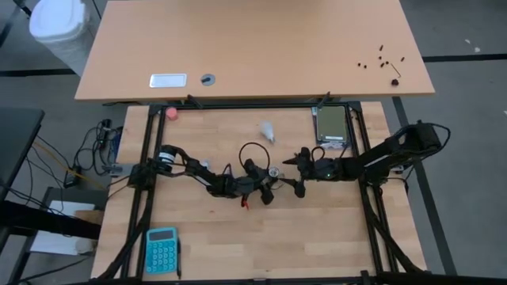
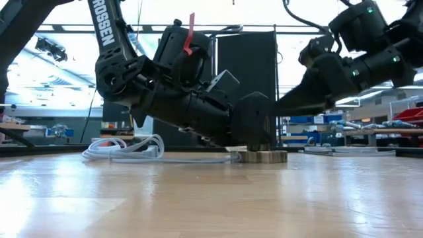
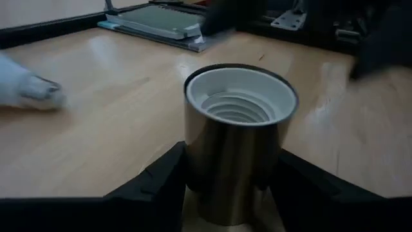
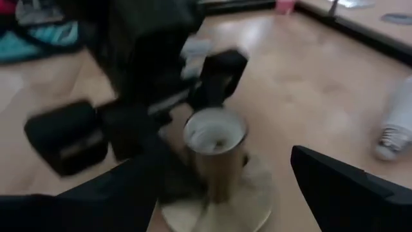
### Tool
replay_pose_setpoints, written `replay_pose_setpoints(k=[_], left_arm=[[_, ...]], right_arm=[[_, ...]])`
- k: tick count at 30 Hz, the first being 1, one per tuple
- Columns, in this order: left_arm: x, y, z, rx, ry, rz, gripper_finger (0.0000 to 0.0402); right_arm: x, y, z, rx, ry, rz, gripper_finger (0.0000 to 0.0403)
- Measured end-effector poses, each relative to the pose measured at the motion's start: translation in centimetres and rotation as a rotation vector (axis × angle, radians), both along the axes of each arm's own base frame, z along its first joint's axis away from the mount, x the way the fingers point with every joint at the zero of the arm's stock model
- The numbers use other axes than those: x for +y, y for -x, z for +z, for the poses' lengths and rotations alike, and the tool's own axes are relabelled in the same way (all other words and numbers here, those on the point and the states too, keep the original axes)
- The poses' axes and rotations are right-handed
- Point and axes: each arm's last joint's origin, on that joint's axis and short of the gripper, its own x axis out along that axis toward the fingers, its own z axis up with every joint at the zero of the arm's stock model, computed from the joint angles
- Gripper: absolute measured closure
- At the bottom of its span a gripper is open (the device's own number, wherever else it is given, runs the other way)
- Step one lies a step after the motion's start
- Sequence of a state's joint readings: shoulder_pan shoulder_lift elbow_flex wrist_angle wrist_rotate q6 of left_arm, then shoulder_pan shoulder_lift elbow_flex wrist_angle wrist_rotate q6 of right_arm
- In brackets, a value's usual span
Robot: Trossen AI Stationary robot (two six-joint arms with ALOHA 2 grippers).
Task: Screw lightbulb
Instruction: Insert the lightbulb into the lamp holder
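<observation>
Socket-releasing stage, bulb not yet fetched. My left tool [image 1: 269, 192] sits near the middle of the table [image 1: 333, 237], its two dark fingers [image 3: 161, 177] set against either side of the brass-coloured socket [image 3: 235, 138], which stands upright on its round base disc [image 4: 257, 193]; I read this as a release, jaws opening from the socket barrel. The socket mouth faces up and its white threaded interior is empty. My right tool [image 1: 303, 169] hovers just beside the socket on the side toward the table's right edge, fingers spread wide and holding nothing; the right wrist view looks down on the open socket between them. The lightbulb [image 1: 268, 132] lies on its side on the bare table, well apart from the socket, toward the far edge and a little left of the grey tray [image 1: 332, 127]; in the right wrist view its screw base [image 4: 388, 138] shows at the picture's margin. I judge the step in hand to be the approach to the bulb, with nothing threaded yet. The next move calls for my right tool to travel to the bulb, close on the frosted globe without rolling it, turn the screw base downward, and align it squarely over the socket mouth after the left tool lets go of the socket and moves away.
</observation>
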State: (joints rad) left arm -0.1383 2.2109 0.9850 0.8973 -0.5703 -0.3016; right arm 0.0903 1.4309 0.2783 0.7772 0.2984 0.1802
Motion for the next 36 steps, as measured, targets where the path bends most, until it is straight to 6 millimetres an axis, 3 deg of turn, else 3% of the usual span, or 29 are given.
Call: replay_pose_setpoints(k=[11,17,25,30,36], left_arm=[[-0.9,0.1,1.1,-0.014,0.046,-0.028,0.0085],[-1.1,0.6,3.3,0.079,0.053,-0.125,0.0074],[-0.6,2.2,7.0,0.214,0.050,-0.127,0.0083],[1.4,3.0,8.4,0.260,0.016,-0.014,0.0092],[6.6,3.2,7.4,0.317,-0.018,0.204,0.0108]], right_arm=[[-0.4,1.0,2.1,-0.040,-0.042,-0.040,0.0057],[-0.5,1.4,3.1,-0.078,-0.033,-0.043,0.0057],[-1.0,1.8,3.4,-0.082,0.003,-0.193,0.0057],[-2.7,1.7,2.9,-0.060,0.004,-0.340,0.0057],[-5.3,0.1,1.7,0.104,0.010,-0.460,0.0057]])
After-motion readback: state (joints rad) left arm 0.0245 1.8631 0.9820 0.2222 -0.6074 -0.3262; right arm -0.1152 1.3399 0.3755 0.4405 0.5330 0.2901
